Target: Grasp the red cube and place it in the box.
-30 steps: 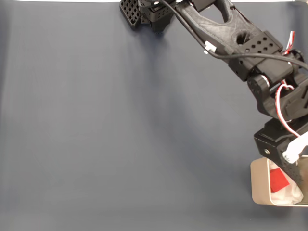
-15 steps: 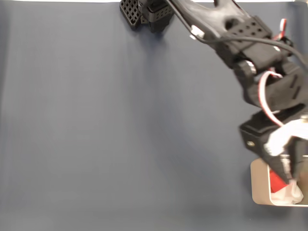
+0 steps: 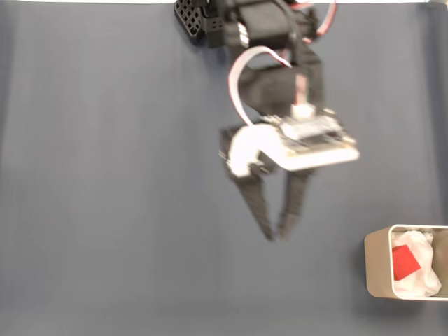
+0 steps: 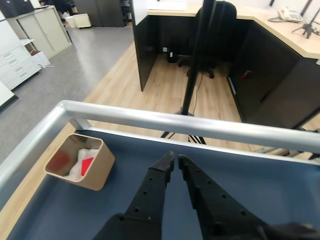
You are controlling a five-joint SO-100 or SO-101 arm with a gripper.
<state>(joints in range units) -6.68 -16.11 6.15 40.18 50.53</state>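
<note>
- At the near edge of the wrist view, the black two-finger gripper reaches out over the dark blue-grey table mat; its jaws are nearly pressed together, a thin gap left at the tips, nothing between them.
- In the fixed view the gripper hangs mid-table, blurred, well apart from the box, tips pointing toward the bottom edge of the picture.
- Beyond the fingertips to the left in the wrist view stands the beige-tan rectangular box with rounded corners, close to the table's silver metal rail.
- The small bright red cube lies inside the box, on white soft padding; fixed view, lower right corner.
- Wrist view confirms: red cube against padding, within the box walls.
- Farthest: wooden office floor, black desk chair.
</note>
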